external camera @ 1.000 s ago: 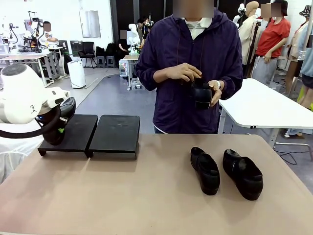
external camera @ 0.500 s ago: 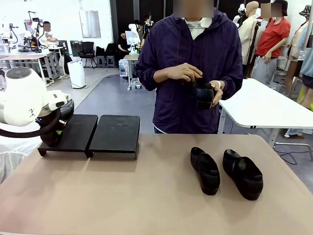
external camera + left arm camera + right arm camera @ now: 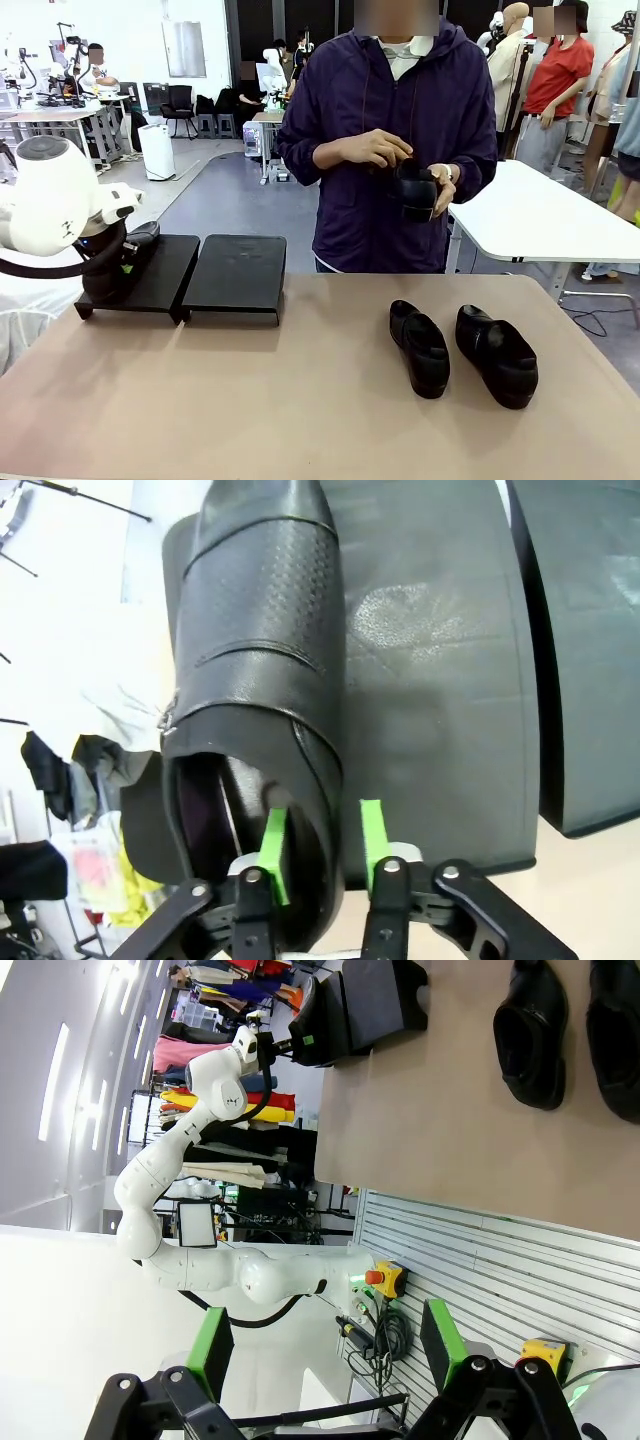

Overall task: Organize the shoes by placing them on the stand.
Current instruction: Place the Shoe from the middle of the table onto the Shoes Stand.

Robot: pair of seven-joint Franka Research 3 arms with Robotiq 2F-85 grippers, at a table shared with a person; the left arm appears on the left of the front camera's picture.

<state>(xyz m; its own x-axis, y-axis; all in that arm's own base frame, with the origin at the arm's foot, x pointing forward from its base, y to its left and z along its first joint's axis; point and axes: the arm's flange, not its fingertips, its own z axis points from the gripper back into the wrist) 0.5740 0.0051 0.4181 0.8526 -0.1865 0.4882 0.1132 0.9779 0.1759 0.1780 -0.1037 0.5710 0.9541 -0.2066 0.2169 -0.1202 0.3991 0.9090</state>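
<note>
Straddling the heel wall of a shoe (image 3: 260,660), the left gripper (image 3: 323,822) had one green pad (image 3: 275,852) inside the opening and the other just outside. A thin gap showed at the leather, so the grip was slack, not clamped. The shoe lay flat on the stand (image 3: 430,680), on its left panel, at the far left of the front frame. Its long axis ran straight up the wrist frame, heel at the pads, toe pointing away. Judged: the withdrawal must lift the inner pad clear of the heel before backing off, or the shoe drags along. The right gripper (image 3: 325,1340) gaped wide, holding nothing.
</note>
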